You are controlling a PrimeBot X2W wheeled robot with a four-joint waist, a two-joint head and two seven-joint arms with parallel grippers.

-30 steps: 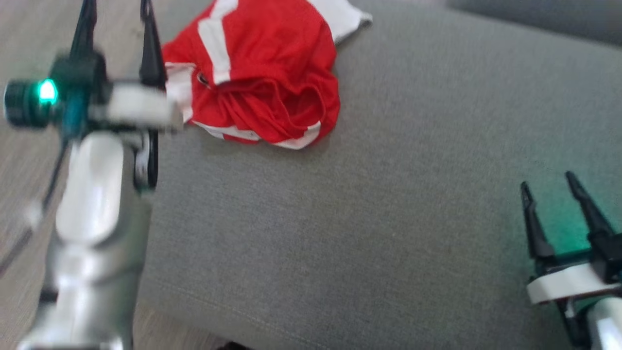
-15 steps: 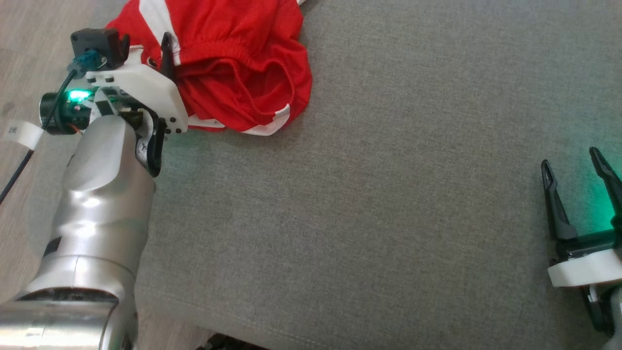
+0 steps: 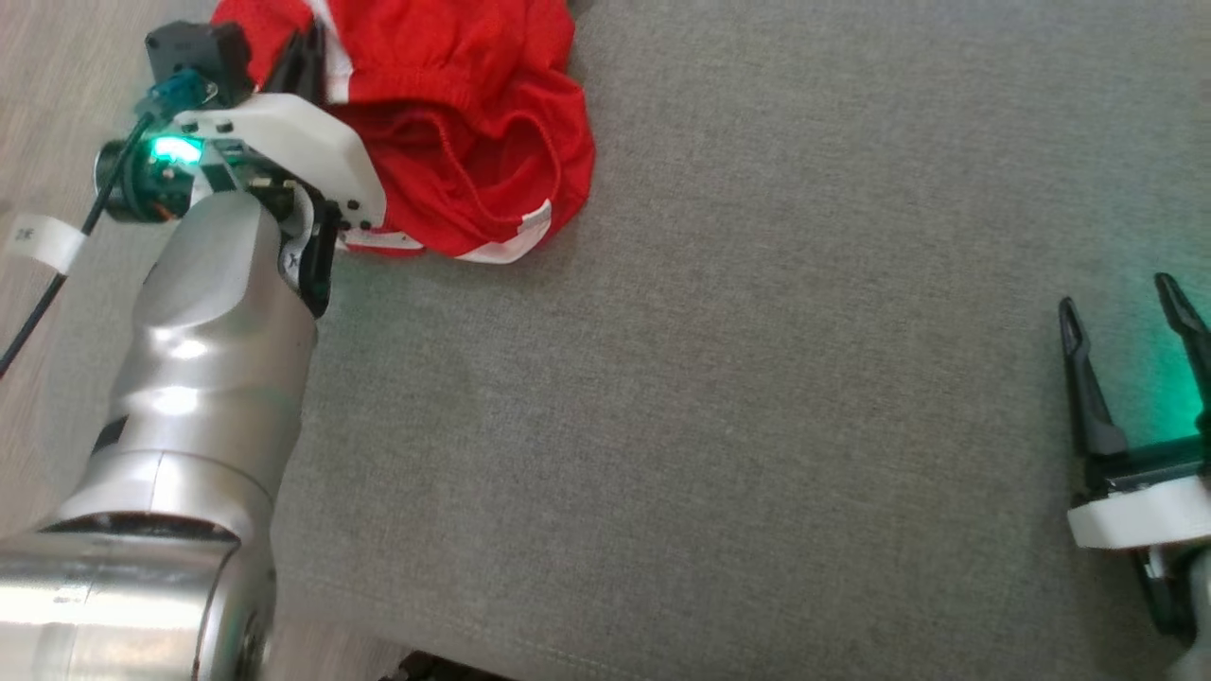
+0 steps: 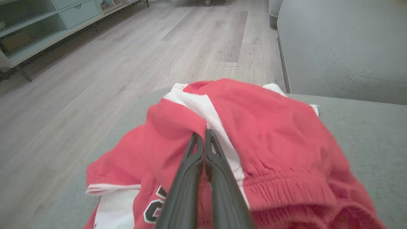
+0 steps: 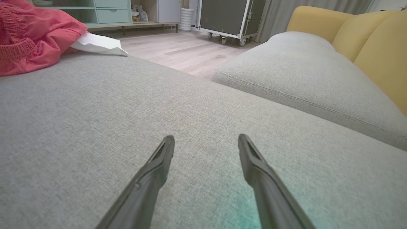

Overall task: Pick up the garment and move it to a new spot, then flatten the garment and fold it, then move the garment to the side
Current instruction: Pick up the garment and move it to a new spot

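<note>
At upper left of the head view, bunched on the grey sofa cushion (image 3: 757, 426) close to its edge by the wooden floor (image 3: 57, 85): the garment (image 3: 454, 113), red with white trim, elastic waistband (image 3: 416, 90) facing up. Reaching into its left side from the lower left, the left gripper (image 3: 301, 59) — clenched, both dark fingers pressed together, pinching a fold of the fabric.

Seen in the left wrist view at centre frame: left gripper (image 4: 203, 136) tips buried where the white stripe (image 4: 203, 108) meets red cloth, garment (image 4: 270, 133) heaped across the middle, black-and-white lettering (image 4: 152, 210) at the bottom edge partly hidden behind the fingers. Pale cabinet (image 4: 47, 19) at upper left of that frame, beyond the floor.

At lower right of the head view, well apart from the garment, the right gripper (image 3: 1118, 295) — released, fingers spread wide, green glow on the cushion beside it. In the right wrist view, right gripper (image 5: 206, 139) low over the cushion, garment (image 5: 35, 35) at the upper left corner, yellow cushion (image 5: 365, 35) at upper right, wheeled case (image 5: 229, 16) at top centre.
</note>
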